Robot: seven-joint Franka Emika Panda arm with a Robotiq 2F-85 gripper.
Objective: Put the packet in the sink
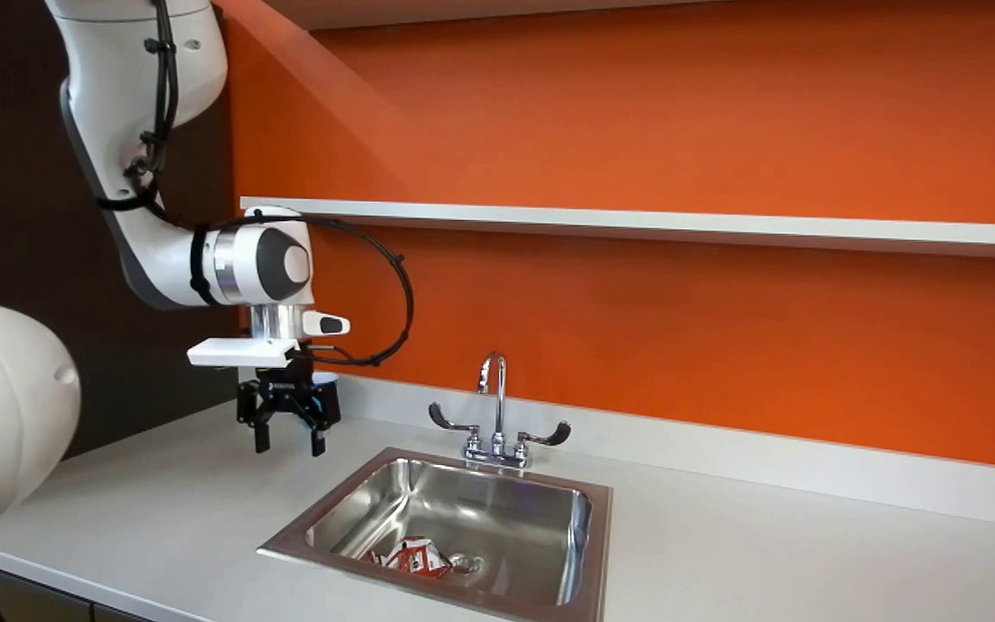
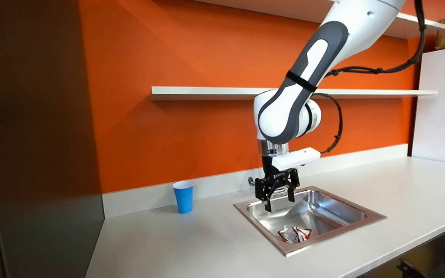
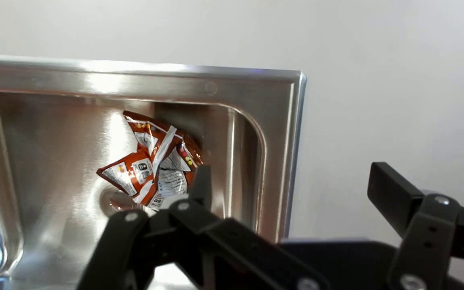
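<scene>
Kitchen-type counter area, identified by its fixed fittings. A rectangular stainless steel sink [image 1: 598, 536] is set into a pale countertop [image 1: 765, 544]; a chrome faucet [image 1: 498, 423] with two lever handles rises at the sink's rear rim. A low white backsplash [image 1: 722, 451] follows the orange wall [image 1: 679, 328], which bears a white shelf [image 1: 636, 218]. Dark panels [image 2: 425, 253] lie beneath the countertop's front edge, and a blue cup [image 2: 184, 199] stands near the backsplash. Home, office or laboratory cannot be distinguished.

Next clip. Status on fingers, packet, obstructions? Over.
Fingers open, gripping nothing. Packet inside sink. Blue cup stands outside sink, apparently not in the way.
</scene>
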